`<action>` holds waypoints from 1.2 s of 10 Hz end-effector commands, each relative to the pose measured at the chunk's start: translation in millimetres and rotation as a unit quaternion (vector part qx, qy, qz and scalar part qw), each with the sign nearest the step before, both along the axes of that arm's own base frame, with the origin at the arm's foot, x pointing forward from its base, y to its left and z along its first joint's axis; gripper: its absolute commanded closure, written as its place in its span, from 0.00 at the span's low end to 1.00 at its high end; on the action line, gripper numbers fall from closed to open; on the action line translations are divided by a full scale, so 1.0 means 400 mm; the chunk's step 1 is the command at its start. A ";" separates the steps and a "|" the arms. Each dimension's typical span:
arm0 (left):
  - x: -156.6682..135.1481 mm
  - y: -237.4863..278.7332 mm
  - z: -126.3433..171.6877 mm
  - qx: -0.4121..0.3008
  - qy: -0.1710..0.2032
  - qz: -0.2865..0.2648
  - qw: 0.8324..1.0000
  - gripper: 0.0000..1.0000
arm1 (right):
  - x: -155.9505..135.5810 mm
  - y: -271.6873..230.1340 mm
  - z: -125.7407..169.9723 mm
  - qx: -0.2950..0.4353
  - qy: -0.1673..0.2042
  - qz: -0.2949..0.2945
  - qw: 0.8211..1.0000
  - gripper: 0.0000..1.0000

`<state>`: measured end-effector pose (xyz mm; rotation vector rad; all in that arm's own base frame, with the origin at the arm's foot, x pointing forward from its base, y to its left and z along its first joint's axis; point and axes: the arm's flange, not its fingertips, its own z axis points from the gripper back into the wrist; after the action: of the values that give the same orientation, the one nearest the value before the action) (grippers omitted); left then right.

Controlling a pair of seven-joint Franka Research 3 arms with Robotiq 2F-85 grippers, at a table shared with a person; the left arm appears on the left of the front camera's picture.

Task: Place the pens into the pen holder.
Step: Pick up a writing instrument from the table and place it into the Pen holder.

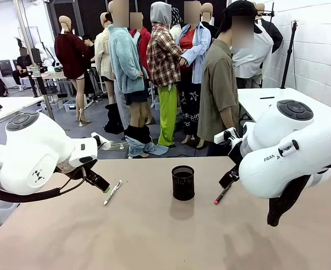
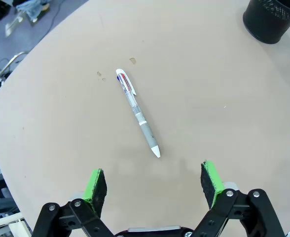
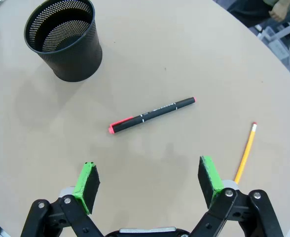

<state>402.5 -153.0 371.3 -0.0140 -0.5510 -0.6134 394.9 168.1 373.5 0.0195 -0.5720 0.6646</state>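
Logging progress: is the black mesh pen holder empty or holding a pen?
Empty. The right wrist view looks into the black metal-mesh cylindrical pen holder and shows bare mesh inside; nothing sticks out.

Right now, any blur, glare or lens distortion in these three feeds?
Front view: no glare, pen holder sharp, soft shadow falling toward the camera. Left wrist view: the wide angle curves the table edge; white pen crisp. Right wrist view: black pen crisp, faint diffuse shadow ahead of the open right end effector.

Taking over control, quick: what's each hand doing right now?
Left hand: open, holding nothing, white pen ahead of it.
Right hand: open, holding nothing, black pen ahead of it.
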 end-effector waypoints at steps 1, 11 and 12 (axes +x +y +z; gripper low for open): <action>0.001 0.004 0.000 -0.001 0.000 0.002 1.000 0.00 | 0.000 0.000 0.000 0.000 0.000 0.000 1.000 0.00; 0.001 0.004 0.000 -0.001 0.000 0.002 1.000 0.00 | 0.301 -0.303 0.004 -0.052 0.185 -0.150 0.970 0.00; 0.001 0.004 0.000 -0.001 0.000 0.002 1.000 0.00 | 0.321 -0.323 -0.019 -0.049 0.204 -0.154 0.966 0.00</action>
<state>402.5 -153.5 371.0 -0.0137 -0.5505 -0.6146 508.2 38.2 365.6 -0.0350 -0.1759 0.3824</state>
